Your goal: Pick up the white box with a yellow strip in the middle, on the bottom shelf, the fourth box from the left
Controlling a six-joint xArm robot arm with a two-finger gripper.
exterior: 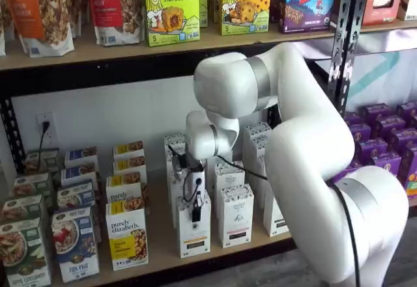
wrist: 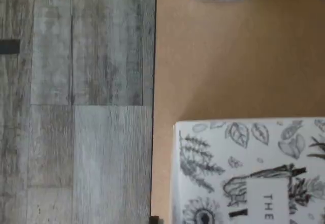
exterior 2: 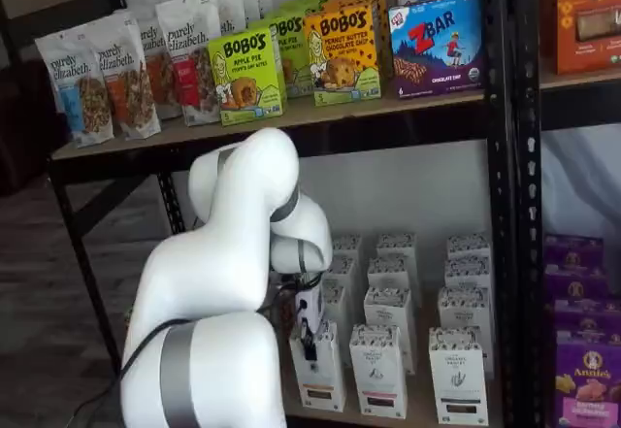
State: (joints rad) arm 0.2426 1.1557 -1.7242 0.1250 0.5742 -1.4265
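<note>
here the pincer (exterior: 196,214) sits clenched on the white box (exterior: 194,235) from above.

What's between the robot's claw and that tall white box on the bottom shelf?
Nothing: in both shelf views the gripper sits right on the white box, one black finger lying down its front face.

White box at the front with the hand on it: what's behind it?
More white boxes in a row behind the white box under the hand; the arm hides most of them.
</note>
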